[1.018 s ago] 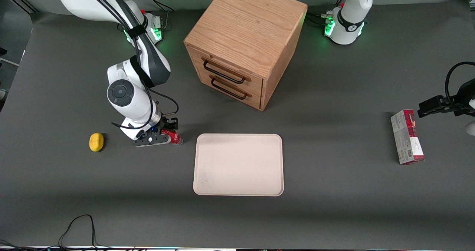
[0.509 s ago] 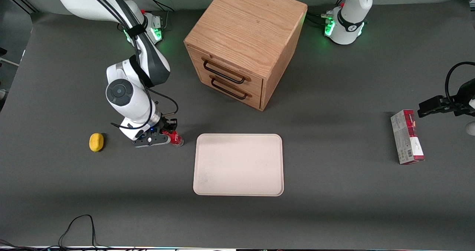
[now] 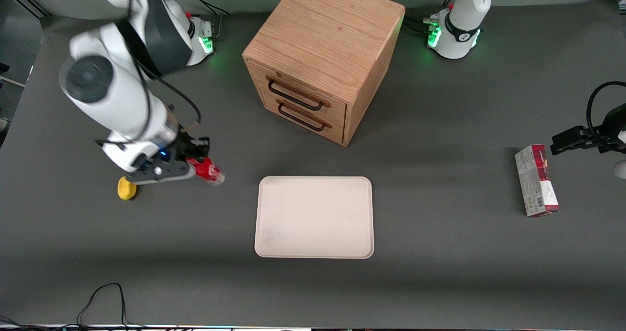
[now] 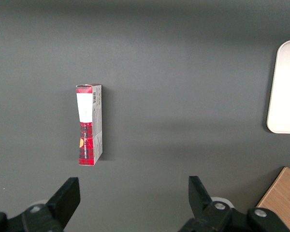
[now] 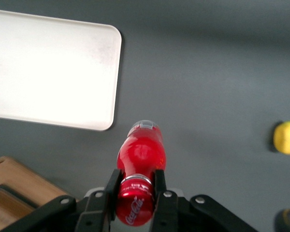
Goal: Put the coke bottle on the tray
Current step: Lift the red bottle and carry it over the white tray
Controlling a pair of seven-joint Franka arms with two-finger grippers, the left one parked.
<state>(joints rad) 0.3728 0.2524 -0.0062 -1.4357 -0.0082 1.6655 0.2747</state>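
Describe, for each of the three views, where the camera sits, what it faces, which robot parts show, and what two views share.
Front view: high above the table's front edge, looking down on tray, drawer cabinet and both arms.
Right wrist view: on the working arm, facing down at the tool gripping the coke bottle.
Left wrist view: on the parked arm, facing down at the carton.
All three views show the tray.

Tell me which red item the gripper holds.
The gripper holds the coke bottle; the red-and-white carton lies untouched toward the parked arm's end.
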